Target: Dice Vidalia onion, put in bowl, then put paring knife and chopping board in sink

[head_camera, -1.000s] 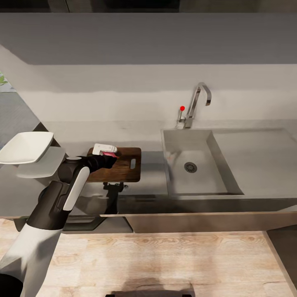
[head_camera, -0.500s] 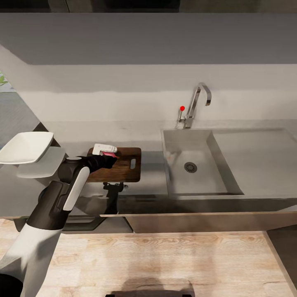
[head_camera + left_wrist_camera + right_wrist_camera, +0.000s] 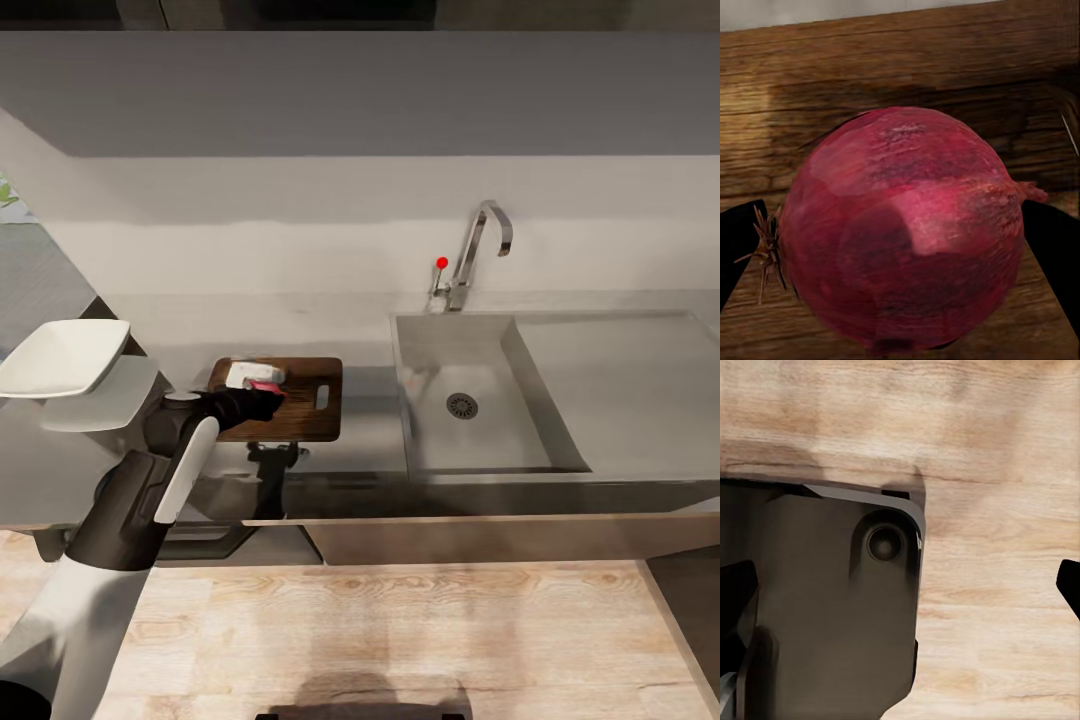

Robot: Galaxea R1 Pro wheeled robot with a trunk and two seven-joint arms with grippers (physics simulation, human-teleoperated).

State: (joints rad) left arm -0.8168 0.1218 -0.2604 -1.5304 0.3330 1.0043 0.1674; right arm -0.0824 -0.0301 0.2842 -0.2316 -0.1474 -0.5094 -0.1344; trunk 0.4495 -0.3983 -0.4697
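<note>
The Vidalia onion [image 3: 904, 232], a dark pinkish-red bulb, sits between the two black fingers [image 3: 736, 244] of my left gripper [image 3: 896, 244], which is shut on it just over the wood of the chopping board [image 3: 907, 60]. From the head, the left gripper [image 3: 266, 392] holds the onion [image 3: 266, 384] above the left part of the brown chopping board [image 3: 310, 412]. The white square bowl [image 3: 60, 355] stands on the countertop [image 3: 360, 440] at the far left. The grey sink [image 3: 470, 440] lies right of the board. My right gripper [image 3: 900, 589] is open, hanging over the floor. The paring knife is hidden.
A chrome tap [image 3: 482, 250] with a red knob [image 3: 442, 263] rises behind the sink, and a flat drainboard [image 3: 630, 390] lies to its right. A small white block [image 3: 246, 374] shows beside the onion. My dark base [image 3: 817, 607] and the light wood floor [image 3: 997, 510] are below.
My left gripper has come down a little with the onion, closer to the chopping board. Everything else has stayed put.
</note>
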